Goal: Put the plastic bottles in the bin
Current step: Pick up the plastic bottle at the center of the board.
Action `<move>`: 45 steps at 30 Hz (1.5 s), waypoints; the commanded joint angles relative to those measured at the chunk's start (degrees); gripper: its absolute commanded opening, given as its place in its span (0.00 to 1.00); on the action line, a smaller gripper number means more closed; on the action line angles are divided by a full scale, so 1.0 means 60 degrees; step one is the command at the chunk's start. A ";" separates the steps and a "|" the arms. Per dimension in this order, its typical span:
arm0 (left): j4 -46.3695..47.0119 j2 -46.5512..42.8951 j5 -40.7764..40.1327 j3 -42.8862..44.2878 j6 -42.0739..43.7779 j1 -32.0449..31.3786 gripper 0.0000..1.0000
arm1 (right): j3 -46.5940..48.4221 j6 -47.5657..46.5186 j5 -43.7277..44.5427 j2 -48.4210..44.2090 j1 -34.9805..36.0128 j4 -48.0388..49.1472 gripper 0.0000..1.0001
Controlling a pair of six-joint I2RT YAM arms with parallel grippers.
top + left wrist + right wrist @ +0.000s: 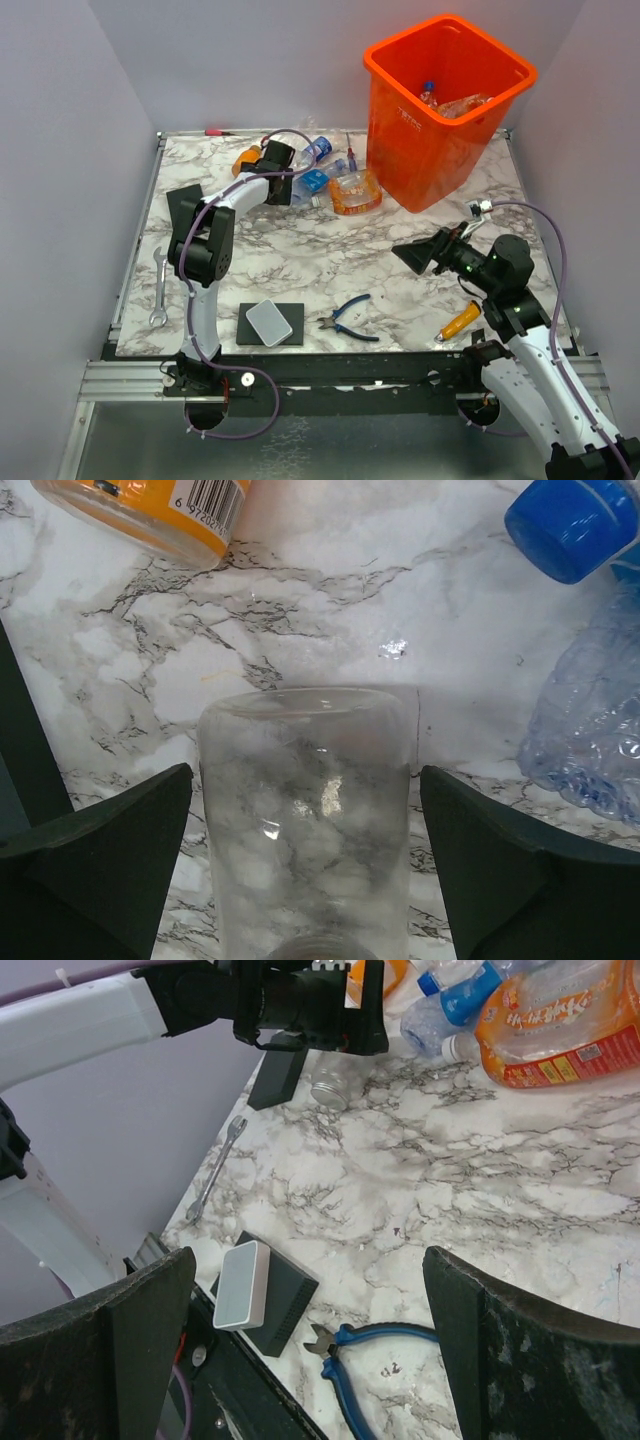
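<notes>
Left claw (305,780): jaws stood wide, one on each side of a clear bottle (305,820). The bottle lay on the marble table (330,600) with its neck towards the camera. Both fingers (100,865) sat just beside the bottle's walls. I saw a thin sliver of table on each side, so I logged it as straddled, not clamped.

Around it in the left wrist view: an orange bottle (150,510) with a barcode at the upper left. A blue cap (575,525) sat at the upper right, above a crumpled bluish bottle (590,730). Neither touched the claw.

Right claw (308,1260): jaws equally wide and holding nothing, only bare tabletop between them. Below it lay blue-handled pliers (360,1360) and a white box (245,1282) on a black pad (285,1305). A wrench (215,1175) lay towards the table's left edge.

From the overhead camera, the left claw (275,160) was at the far side of the table among the loose bottles. A flattened orange bottle (355,192) lay just beside the bin's foot. The orange bin (445,150) stood at the far right corner with a few bottles (455,102) visible inside. The right claw (415,255) hung over open table, well apart from the bin. An orange-handled screwdriver (460,322) lay near the right arm.
</notes>
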 commanded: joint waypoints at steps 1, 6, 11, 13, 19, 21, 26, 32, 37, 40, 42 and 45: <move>-0.0226 0.0162 0.0485 -0.0013 0.0011 0.0181 0.91 | 0.0167 -0.0062 -0.0138 -0.0035 -0.0004 -0.0370 0.99; -0.0006 0.0123 0.0939 -0.0341 -0.0154 0.0305 0.67 | 0.0181 0.0011 -0.0196 0.0064 -0.0004 -0.0381 0.99; 0.0430 -0.0347 0.1218 -0.0780 -0.0492 0.0347 0.44 | 0.0328 0.0420 0.0152 0.0409 -0.0004 -0.0761 1.00; 0.0724 -0.0932 0.1304 -0.1104 -0.0758 0.0354 0.38 | 0.0425 0.0671 0.0550 0.0537 -0.0004 -0.0959 1.00; 0.2539 -0.4327 0.2287 -0.3435 -0.2332 0.0333 0.31 | 0.0591 0.0610 -0.0579 0.1237 0.0004 -0.0629 1.00; 0.3752 -0.5605 0.2964 -0.4487 -0.3031 0.0343 0.30 | 0.0608 0.0638 -0.1103 0.1602 0.0021 -0.0323 1.00; 0.8052 -0.7739 0.5555 -0.6939 -0.5020 0.0278 0.30 | 0.0821 0.0438 -0.0191 0.1888 0.1075 0.0044 1.00; 1.2772 -0.8115 0.6744 -0.8723 -0.8827 0.0099 0.27 | 0.1488 -0.0259 0.4232 0.2693 0.4674 0.0262 1.00; 1.4122 -0.8654 0.6094 -0.9500 -0.9618 -0.0562 0.25 | 0.1570 -0.0165 0.4972 0.3574 0.5851 0.1807 0.99; 1.4160 -0.8856 0.6006 -0.9651 -0.9371 -0.0933 0.25 | 0.1977 -0.0186 0.4967 0.4281 0.6252 0.2290 1.00; 1.4160 -0.8981 0.5934 -0.9793 -0.9288 -0.1061 0.24 | 0.2270 -0.0155 0.4902 0.4611 0.6335 0.2473 1.00; 1.4141 -0.9224 0.5778 -0.9973 -0.8988 -0.1299 0.24 | 0.2648 -0.0286 0.4920 0.4893 0.6352 0.2411 1.00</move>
